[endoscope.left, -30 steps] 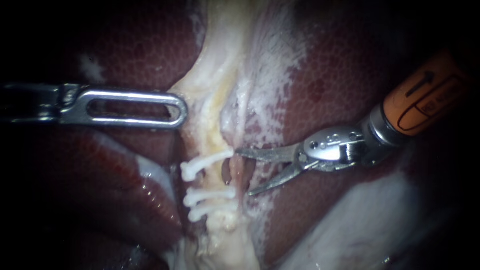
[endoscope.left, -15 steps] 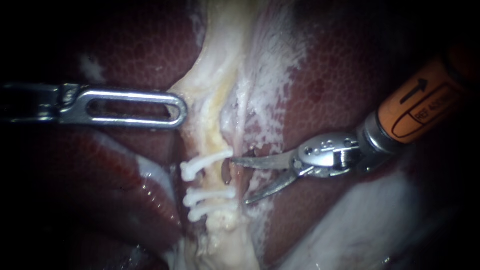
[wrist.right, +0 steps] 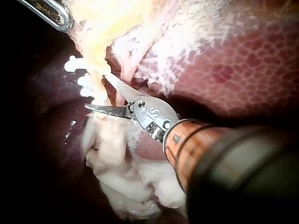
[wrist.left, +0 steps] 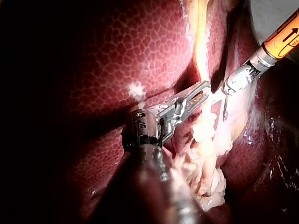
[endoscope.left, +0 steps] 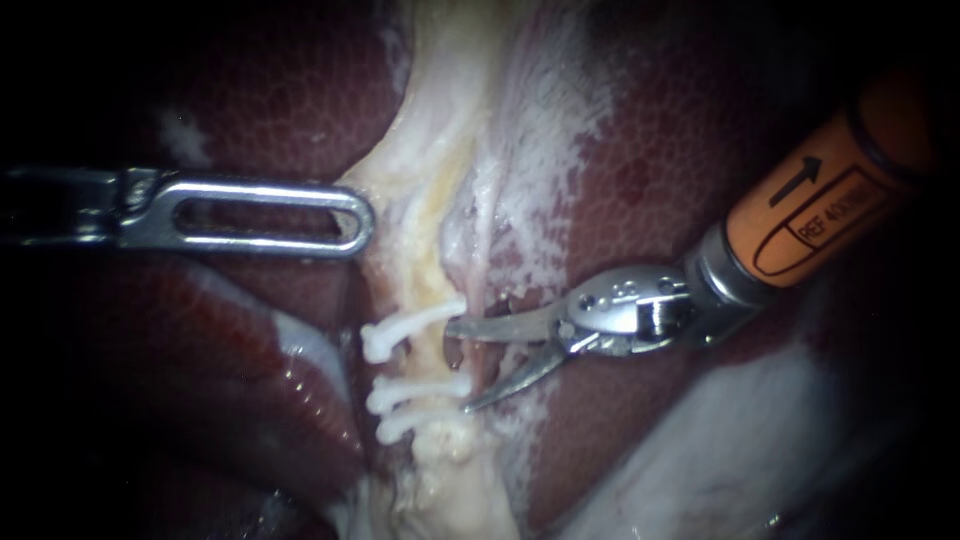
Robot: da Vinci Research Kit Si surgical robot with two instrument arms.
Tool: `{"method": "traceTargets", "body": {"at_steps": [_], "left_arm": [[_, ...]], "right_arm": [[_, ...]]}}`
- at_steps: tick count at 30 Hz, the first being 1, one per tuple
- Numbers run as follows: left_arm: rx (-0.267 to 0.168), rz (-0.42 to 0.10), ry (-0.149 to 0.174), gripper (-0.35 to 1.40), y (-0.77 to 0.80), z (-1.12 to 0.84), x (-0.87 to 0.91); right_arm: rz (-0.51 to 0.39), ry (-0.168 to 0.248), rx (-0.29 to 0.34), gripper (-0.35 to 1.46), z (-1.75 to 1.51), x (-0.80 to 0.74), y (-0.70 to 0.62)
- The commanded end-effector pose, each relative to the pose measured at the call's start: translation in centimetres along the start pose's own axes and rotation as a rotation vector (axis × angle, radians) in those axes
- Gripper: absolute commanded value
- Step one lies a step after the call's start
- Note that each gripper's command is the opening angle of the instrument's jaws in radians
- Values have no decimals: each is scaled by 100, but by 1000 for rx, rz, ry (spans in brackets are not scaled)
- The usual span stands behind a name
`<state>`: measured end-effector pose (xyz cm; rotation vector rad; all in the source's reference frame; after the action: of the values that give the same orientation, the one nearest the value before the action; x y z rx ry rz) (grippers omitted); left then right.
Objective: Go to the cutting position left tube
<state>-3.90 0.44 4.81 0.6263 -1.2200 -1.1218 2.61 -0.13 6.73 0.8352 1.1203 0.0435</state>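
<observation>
The approach to the cutting spot looks nearly done. The right instrument has its claw, 2 curved blades, released and spread, holding nothing; the tips sit just beside the right ends of the clips. The left tube, pale yellow, carries 3 white clips, 1 above and 2 close together below. The bare stretch between them looks like the target. A pink strand lies among the blades, so the next move calls for a short advance leftward around the left tube only. Room is tight, with clips on both sides and liver flanking. The left instrument rests at the pale tissue's edge; whether its claw grasps anything I cannot tell.
</observation>
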Motion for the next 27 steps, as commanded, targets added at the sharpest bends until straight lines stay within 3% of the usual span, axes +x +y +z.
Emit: {"method": "traceTargets", "body": {"at_steps": [1,7,27], "left_arm": [[-1,0,0,-35,0,0,0],[-1,0,0,-35,1,1,1],[-3,2,-2,-35,1,4,4]], "right_arm": [[2,0,4,135,1,0,0],[10,-2,38,128,9,1,3],[9,0,28,126,22,9,13]]}}
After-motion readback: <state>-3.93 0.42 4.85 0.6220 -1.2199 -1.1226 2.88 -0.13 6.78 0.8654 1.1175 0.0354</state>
